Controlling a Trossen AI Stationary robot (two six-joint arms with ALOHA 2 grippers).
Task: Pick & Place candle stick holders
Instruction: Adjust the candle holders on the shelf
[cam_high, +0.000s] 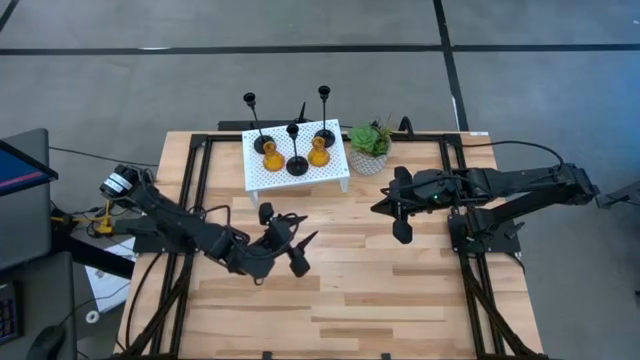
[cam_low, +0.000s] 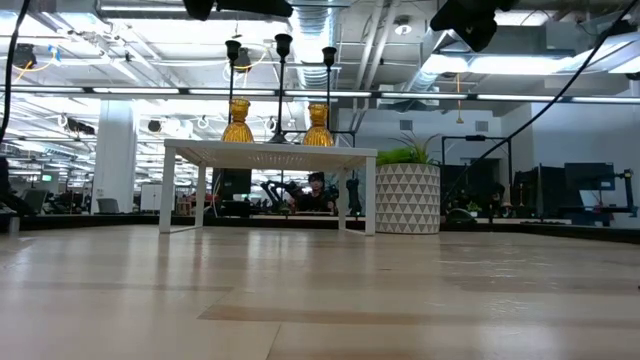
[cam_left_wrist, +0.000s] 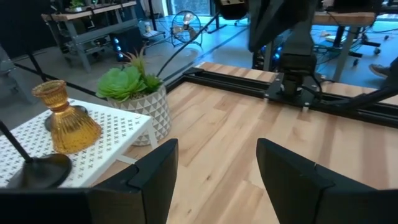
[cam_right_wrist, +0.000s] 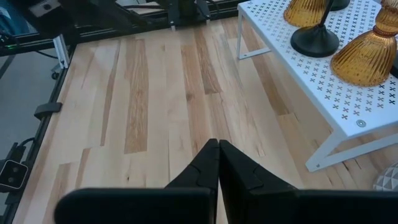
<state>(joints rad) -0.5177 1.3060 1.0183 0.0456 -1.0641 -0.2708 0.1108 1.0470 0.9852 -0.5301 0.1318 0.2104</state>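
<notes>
All five candle holders sit upright on the white perforated rack (cam_high: 297, 178) at the far side of the bench (cam_high: 400, 290), long axes vertical, cups up. Three black holders (cam_high: 297, 164): round flat base, thin tall stem, small cup on top; one base at the rack's near edge, two further back. Two amber holders (cam_high: 273, 157): short, ribbed glass cones with a narrow neck and cup, standing left and right of the near black one. A potted green plant (cam_high: 369, 146) stands just beside the rack's right end.

My left end effector (cam_high: 283, 243) hovers above bare bench near the rack's front, fingers spread apart, nothing between them. My right end effector (cam_high: 385, 207) hangs over the bench right of the rack, near the plant, fingers pressed together, empty.
</notes>
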